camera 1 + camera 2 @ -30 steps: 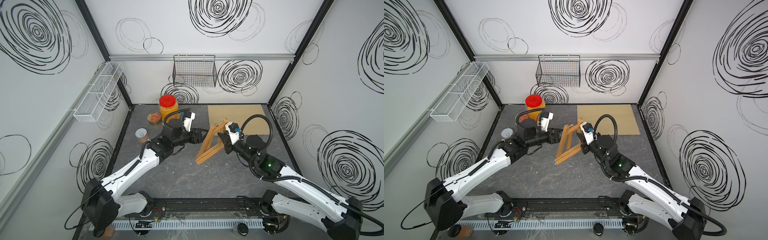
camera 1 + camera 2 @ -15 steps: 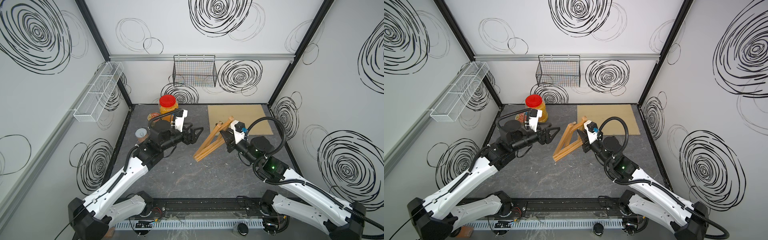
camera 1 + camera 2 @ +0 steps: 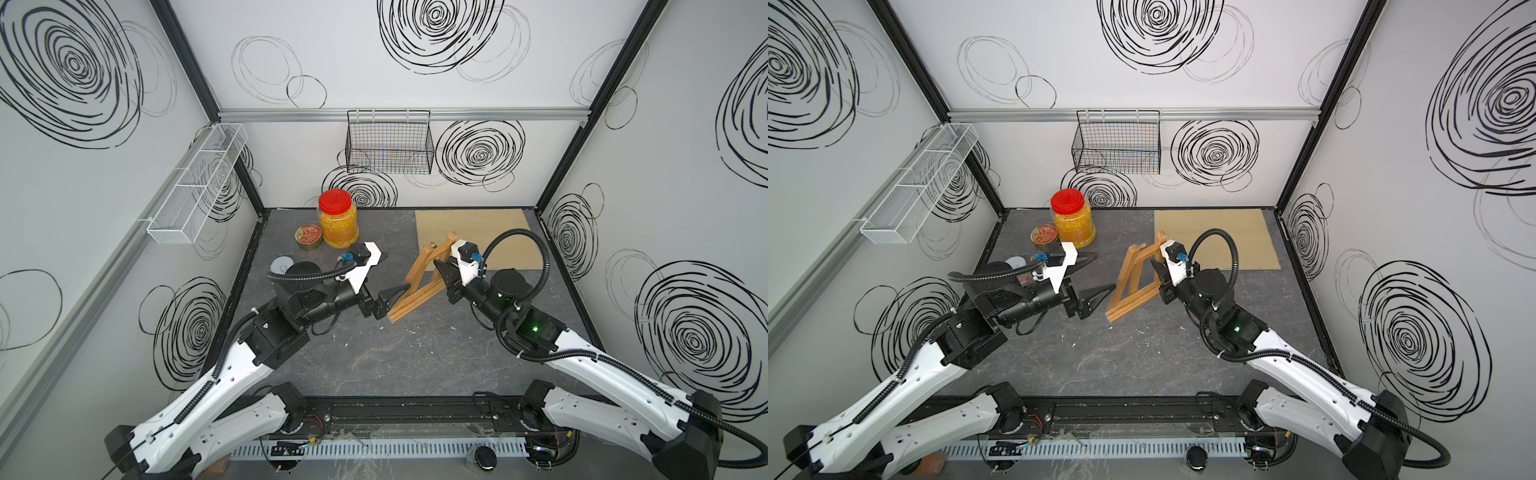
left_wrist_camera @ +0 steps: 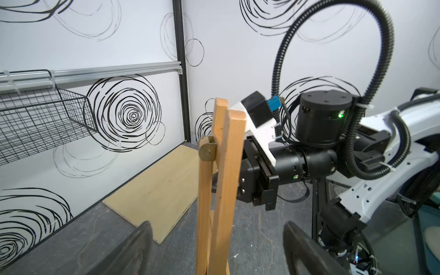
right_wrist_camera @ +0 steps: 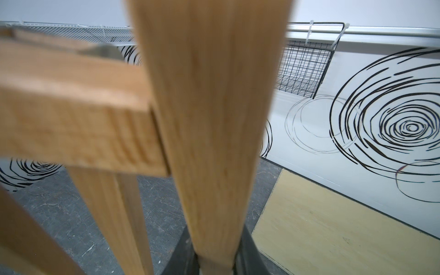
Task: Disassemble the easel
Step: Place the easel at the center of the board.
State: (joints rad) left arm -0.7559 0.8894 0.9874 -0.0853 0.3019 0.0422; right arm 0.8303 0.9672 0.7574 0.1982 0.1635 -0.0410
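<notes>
In a top view we find the easel [image 3: 419, 278] standing at one o'clock from the middle of the table [image 3: 374, 357]. The left gripper [image 3: 398, 272] is spread open at its nine o'clock, and the right gripper [image 3: 441, 270] is clamped on it at three.

Left wrist: our fingers [image 4: 138, 247] flank the frame without touching it. A skewed close could wrench it loose.

Right wrist: a blurred slat [image 5: 214, 119] runs down the middle of the view and hides the ledge.
</notes>
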